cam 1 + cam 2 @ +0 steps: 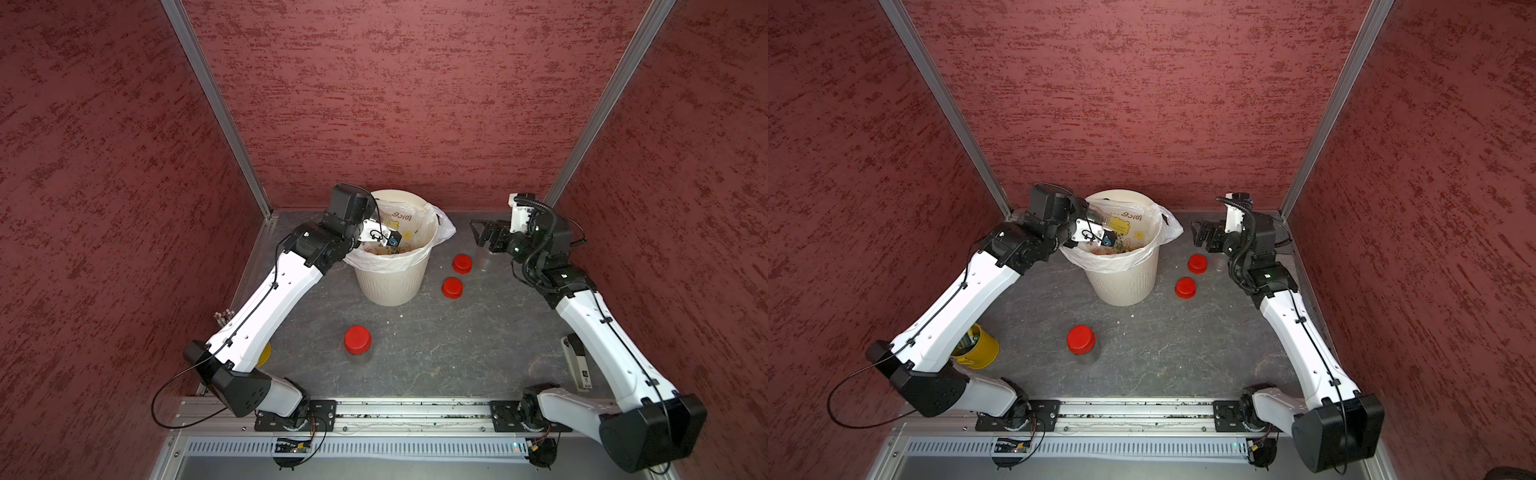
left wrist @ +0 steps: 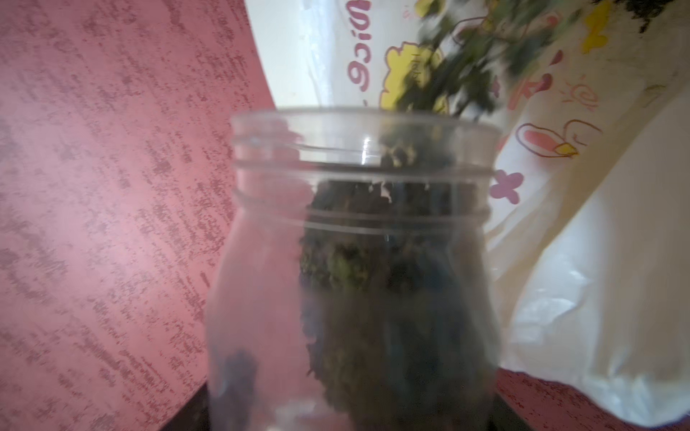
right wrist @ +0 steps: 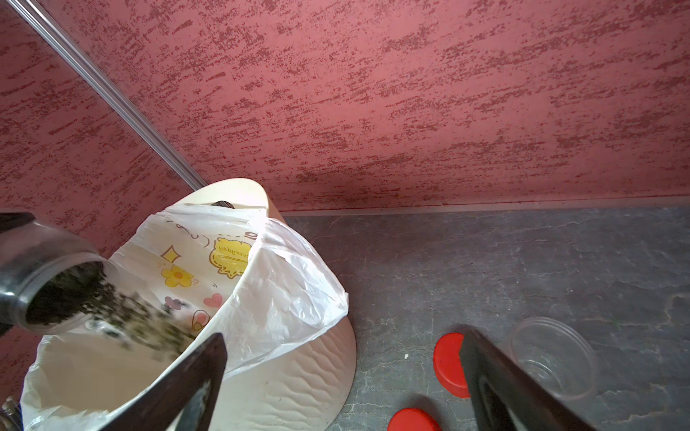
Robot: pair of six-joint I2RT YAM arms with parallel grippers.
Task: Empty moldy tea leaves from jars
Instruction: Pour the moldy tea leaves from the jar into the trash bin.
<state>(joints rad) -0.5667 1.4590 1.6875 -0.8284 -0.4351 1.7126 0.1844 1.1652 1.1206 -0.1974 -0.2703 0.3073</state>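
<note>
My left gripper is shut on an open clear jar, tipped mouth-down over the cream bin. Dark green tea leaves are spilling from the jar into the bin's white printed bag. A closed jar with a red lid stands at the front middle of the table. An empty open jar stands at the back right, close beside my right gripper. That gripper is open, with nothing between its fingers. Two loose red lids lie right of the bin.
A yellow cup stands under my left arm at the front left. A white device lies by the right wall. Red textured walls close in three sides, and a metal rail runs along the front.
</note>
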